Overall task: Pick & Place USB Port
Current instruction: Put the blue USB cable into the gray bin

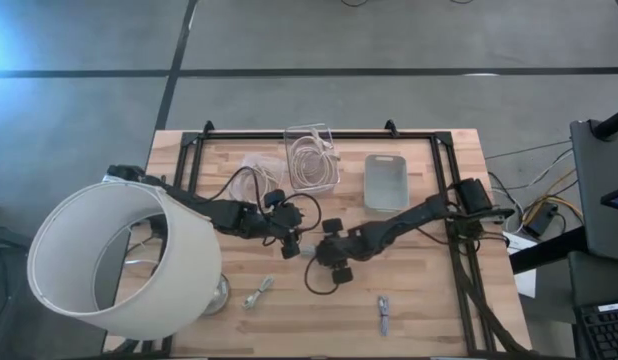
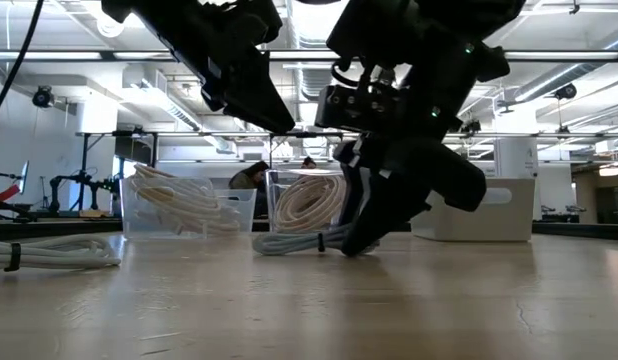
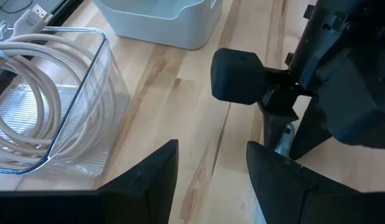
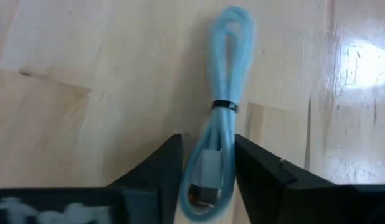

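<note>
A light-blue USB cable (image 4: pixel 225 93), folded into a narrow bundle and tied with a dark band, lies flat on the wooden table (image 4: pixel 86 62). My right gripper (image 4: pixel 208 177) stands over the bundle's plug end, fingers closed in on both sides. In the low view the cable (image 2: pixel 294 241) stretches along the tabletop from under that gripper (image 2: pixel 369 232). In the high view the right gripper (image 1: pixel 334 262) covers part of the cable. My left gripper (image 1: pixel 286 238) hovers open just left of it, holding nothing, also seen in its own wrist view (image 3: pixel 211 171). My right gripper pinches the cable bundle at its plug end (image 4: pixel 208 168) between its two fingers, which lie against the bundle's two long sides. The fingers slant down from above and from the table's right, set across the bundle. The cable lies on the table, not lifted.
A clear container (image 1: pixel 312 160) holding coiled white cable and a grey tray (image 1: pixel 386 182) stand at the back. Two more bundled cables (image 1: pixel 259 293) (image 1: pixel 384 312) lie near the front edge. A large white lampshade (image 1: pixel 119 260) covers the left front corner.
</note>
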Tool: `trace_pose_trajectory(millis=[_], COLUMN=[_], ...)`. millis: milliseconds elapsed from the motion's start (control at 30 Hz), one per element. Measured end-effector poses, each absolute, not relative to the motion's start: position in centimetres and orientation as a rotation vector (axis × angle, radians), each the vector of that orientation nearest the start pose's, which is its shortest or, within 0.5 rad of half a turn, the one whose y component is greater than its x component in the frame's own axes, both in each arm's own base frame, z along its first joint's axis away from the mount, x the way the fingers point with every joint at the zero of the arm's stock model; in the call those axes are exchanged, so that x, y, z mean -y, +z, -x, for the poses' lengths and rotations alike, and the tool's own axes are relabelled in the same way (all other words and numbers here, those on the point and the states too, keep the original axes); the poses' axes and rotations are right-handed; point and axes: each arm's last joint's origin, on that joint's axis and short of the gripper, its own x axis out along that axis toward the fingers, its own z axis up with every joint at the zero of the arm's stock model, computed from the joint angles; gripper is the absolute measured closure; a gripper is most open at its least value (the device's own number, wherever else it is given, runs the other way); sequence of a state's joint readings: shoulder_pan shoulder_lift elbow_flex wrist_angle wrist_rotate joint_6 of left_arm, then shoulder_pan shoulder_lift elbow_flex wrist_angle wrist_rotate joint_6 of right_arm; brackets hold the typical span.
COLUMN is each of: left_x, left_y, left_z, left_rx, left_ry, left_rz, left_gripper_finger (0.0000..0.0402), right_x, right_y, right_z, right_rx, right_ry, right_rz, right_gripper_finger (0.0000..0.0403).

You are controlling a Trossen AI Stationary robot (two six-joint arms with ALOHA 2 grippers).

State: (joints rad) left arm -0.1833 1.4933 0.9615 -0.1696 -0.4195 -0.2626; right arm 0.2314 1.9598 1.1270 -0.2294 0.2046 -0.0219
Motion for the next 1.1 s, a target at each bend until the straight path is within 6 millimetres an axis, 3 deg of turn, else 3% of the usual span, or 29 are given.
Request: trace_pose_trajectory(millis=[167,333,533,833,967,1100], left_x=[4.5,4.5,4.5,4.5,4.5,4.5], left_y=[23.3,23.3,23.3,23.3,23.2,23.3], left_z=[-31.0,-31.0,-31.0,-31.0,-30.9,-31.0], left_rx=[-0.636,-0.641,-0.64,-0.641,-0.642,-0.64], left_ry=[0.312,0.313,0.313,0.314,0.314,0.314], left_rz=[0.042,0.04,0.043,0.043,0.043,0.043], left_gripper_finger=[0.0209,0.0209,0.0209,0.0209,0.0209,0.0209], right_x=[-7.9,-8.0,-8.3,-6.4,-5.0,-2.7], right_y=[12.2,13.3,16.9,22.0,24.8,26.3], right_z=[-36.1,-35.2,-33.4,-28.3,-25.6,-22.9], right_rx=[-1.067,-1.099,-1.096,-1.087,-1.007,-0.965], right_ry=[0.031,0.016,0.008,-0.144,-0.222,-0.341], right_rz=[0.235,0.223,0.204,0.202,0.253,0.213], right_gripper_finger=[0.0333,0.0374,0.037,0.0366,0.0366,0.0365])
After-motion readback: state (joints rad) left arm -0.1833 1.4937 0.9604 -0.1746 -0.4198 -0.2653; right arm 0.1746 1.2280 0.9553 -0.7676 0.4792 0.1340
